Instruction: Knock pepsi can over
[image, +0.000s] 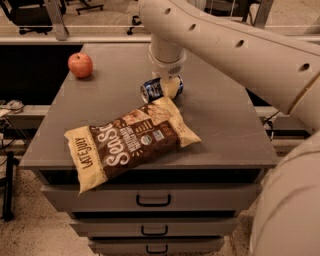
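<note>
Lying on its side on the table (225, 115), right at the claw, sticking out on both sides of it, and just beyond the far corner of the chip bag (131, 142): the pepsi can (151, 90), silver end showing. Cannot tell claw spread from claw pressed together, hanging low over the table with the can right at it. Probably light, thin-walled, slick and ready to roll, dentable under a squeeze; better shoved on the rounded wall than pinched, though seemingly toppled as asked.
</note>
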